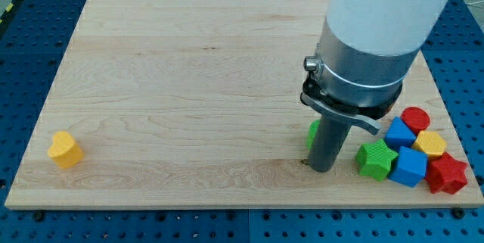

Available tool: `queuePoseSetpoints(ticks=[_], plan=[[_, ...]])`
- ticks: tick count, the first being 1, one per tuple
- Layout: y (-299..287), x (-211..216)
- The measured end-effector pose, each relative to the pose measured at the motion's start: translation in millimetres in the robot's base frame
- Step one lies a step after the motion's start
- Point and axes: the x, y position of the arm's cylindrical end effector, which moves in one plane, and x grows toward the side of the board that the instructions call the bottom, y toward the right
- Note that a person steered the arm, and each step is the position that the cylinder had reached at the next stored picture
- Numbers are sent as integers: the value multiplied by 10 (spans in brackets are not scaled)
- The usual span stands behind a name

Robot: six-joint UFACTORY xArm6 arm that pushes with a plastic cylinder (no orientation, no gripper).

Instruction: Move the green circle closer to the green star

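The green circle [312,133] is mostly hidden behind my rod; only a green sliver shows at the rod's left side. The green star [376,159] lies to the right of the rod, near the board's bottom right. My tip [321,169] rests on the board, just below and right of the green sliver and left of the green star. The rod stands between the two green blocks.
Beside the green star sits a cluster: a blue triangle [399,133], a red cylinder [414,119], a yellow block [431,144], a blue cube [411,167] and a red star [447,174]. A yellow heart block [65,149] lies at the bottom left. The wooden board [189,84] ends just below.
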Motion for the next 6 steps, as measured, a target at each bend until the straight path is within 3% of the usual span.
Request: queuePoseSetpoints(ticks=[2,4,6], plan=[[34,2],[-369,-20],[-274,-355]])
